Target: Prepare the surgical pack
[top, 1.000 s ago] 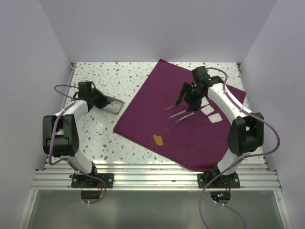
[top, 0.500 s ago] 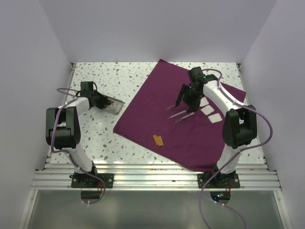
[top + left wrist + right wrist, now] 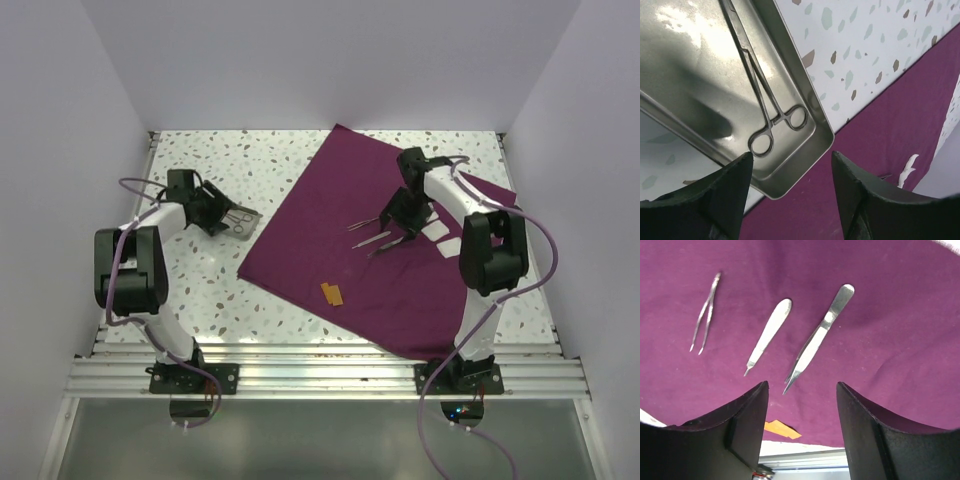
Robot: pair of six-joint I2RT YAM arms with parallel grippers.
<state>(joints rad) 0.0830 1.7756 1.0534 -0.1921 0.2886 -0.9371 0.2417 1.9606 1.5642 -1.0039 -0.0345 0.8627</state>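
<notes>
Left claw (image 3: 790, 167) first: sprung from pinched shut to partly open within the last second, gripping nothing, hanging over the near end of the shallow shiny rectangular metal tray (image 3: 685, 65). Reads as a release, with the tray set down on the speckled white terrazzo table (image 3: 865, 45) and 1 pair of ring-handled steel forceps (image 3: 775, 119) lying inside. Right claw (image 3: 801, 387) next: dropped lower over the large plum-purple cloth sheet (image 3: 900, 340), fingers apart though a little narrower than a second ago, holding nothing, poised above 3 loose steel instruments: fine pointed forceps (image 3: 702, 315), flat blade-like handle (image 3: 769, 330), ribbed tweezers (image 3: 817, 337). Probably a pickup about to start, with those 3 pieces not yet gathered. As for the surgical pack: spread open across the table's right half, tray just beside its left edge. Cannot tell from the left wrist view whether tray corner and cloth touch; apart in the overhead view. Partly hidden behind the right arm: small white gauze squares (image 3: 452, 247). Cut off at the frame edge: the ring-handled forceps' tips. Too small to read: a small orange tag (image 3: 332, 293) near the cloth's front edge.
</notes>
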